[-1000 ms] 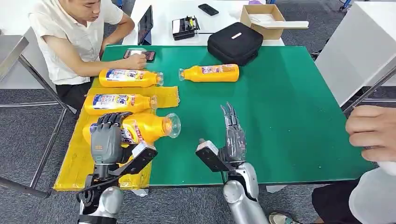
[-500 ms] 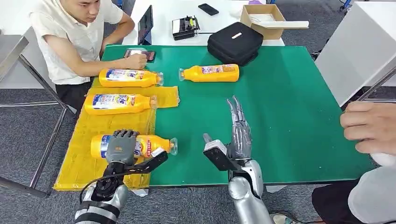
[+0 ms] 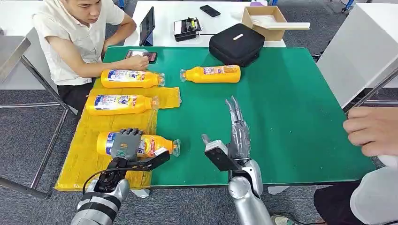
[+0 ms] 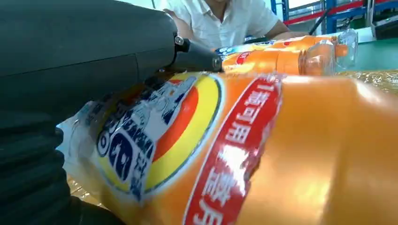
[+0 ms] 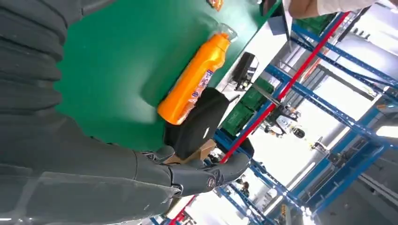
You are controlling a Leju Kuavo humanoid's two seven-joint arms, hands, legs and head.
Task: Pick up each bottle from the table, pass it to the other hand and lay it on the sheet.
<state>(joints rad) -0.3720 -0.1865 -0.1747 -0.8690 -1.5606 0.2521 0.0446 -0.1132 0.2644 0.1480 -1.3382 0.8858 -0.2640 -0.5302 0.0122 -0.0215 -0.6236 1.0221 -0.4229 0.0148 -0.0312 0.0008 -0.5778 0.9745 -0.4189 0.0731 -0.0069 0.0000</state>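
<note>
An orange bottle point(image 3: 156, 145) lies on its side on the yellow sheet point(image 3: 77, 164) near the table's front edge, cap pointing right. My left hand point(image 3: 125, 144) is letting go of it, still resting on its label; up close the bottle point(image 4: 263, 154) sits under the dark fingers point(image 4: 84, 42). Two more orange bottles point(image 3: 131, 78) point(image 3: 121, 104) lie on the sheet farther back. Another bottle point(image 3: 211, 73) point(image 5: 195, 82) lies on the green table point(image 3: 291, 108). My right hand point(image 3: 237, 133) is open above the table, fingers stretched forward, holding nothing.
A person sits at the far left corner with a hand on a phone point(image 3: 141, 55). Another person's hand point(image 3: 371, 129) hovers at the right edge. A black bag point(image 3: 236, 43) sits at the table's back; a cardboard box point(image 3: 265, 18) is behind it.
My left hand has lowered the tilted bottle until it lies flat on the sheet. My right hand has risen slightly, still open.
</note>
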